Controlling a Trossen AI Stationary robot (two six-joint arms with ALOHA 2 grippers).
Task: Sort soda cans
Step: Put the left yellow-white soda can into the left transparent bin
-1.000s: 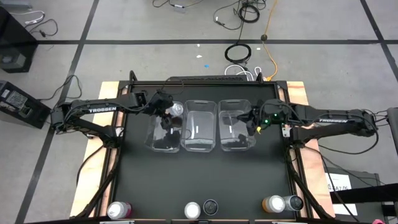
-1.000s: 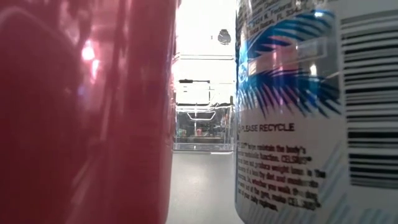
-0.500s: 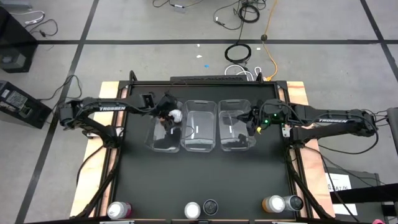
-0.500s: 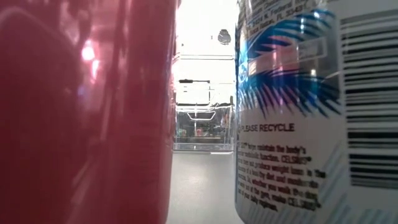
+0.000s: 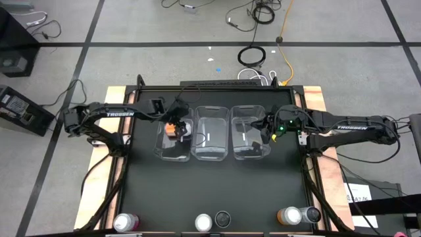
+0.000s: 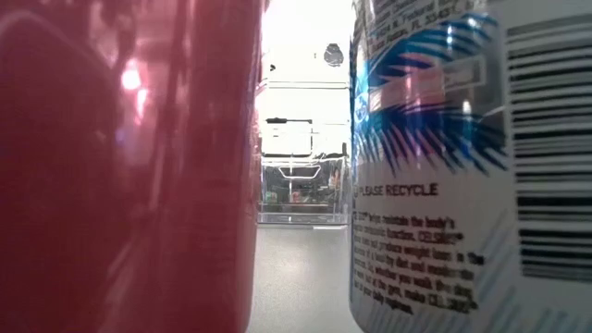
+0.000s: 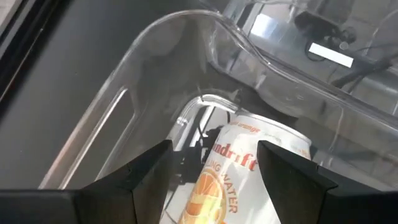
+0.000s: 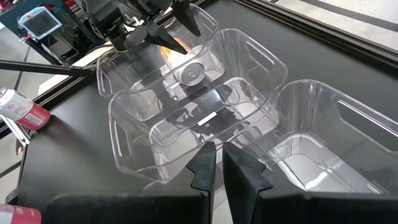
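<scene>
Since a second ago the left gripper [image 5: 173,127] has tipped its can over: the silver top that faced up over the left bin [image 5: 161,150] has given way to the orange can [image 5: 172,128] seen side-on, hanging over that bin's far end. In the left wrist view the orange can [image 7: 239,174] sits between the two dark fingers [image 7: 143,171], which stand moderately apart on either side of it, with the clear bin wall above and to the left. The right arm has not moved; the right gripper [image 5: 268,131] hangs at the right bin [image 5: 253,153], its fingers [image 8: 202,165] pressed nearly together with nothing between them.

Three clear bins stand in a row at the table's middle, the middle bin [image 5: 212,148] between the other two.

Five more cans stand along the near edge of the black table [image 5: 217,191]: a pink can [image 5: 126,222] at the left, a silver-topped can [image 5: 203,222] and a dark can [image 5: 223,218] side by side in the middle, and a second orange can [image 5: 289,215] touching a second dark can [image 5: 311,214] at the right.
</scene>
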